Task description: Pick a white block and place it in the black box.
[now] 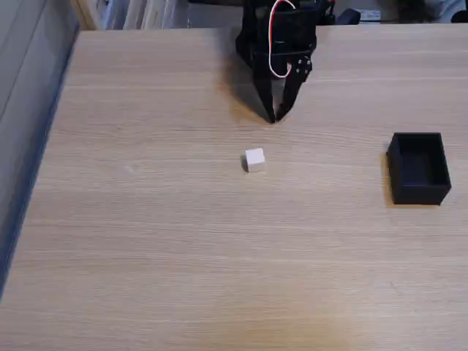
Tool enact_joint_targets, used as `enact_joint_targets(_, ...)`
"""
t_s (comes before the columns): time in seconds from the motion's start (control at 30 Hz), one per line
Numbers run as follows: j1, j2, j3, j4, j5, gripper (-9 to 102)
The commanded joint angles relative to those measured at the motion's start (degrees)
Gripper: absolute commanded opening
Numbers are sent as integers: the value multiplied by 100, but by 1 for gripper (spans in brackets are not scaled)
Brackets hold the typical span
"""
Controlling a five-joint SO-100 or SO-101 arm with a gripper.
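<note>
A small white block [254, 159] lies on the wooden table near the middle of the fixed view. The black box [418, 167] stands open-topped at the right side of the table, with nothing visible inside it. My black gripper [275, 118] hangs from the arm at the top centre, pointing down at the table a little behind and to the right of the block. Its two fingers meet at the tips, so it is shut with nothing held. The block and the gripper are apart.
The wooden table [183, 256] spreads wide in front of and to the left of the block. Its left edge runs diagonally down the left side, with a grey wall or panel beyond. Clutter lies behind the table's far edge.
</note>
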Motion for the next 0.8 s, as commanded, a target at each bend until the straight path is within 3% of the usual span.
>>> enact_joint_targets(0.0, 105, 26, 88, 9, -53, 0)
enact_joint_targets(0.77, 299, 26, 79, 0, -62, 0)
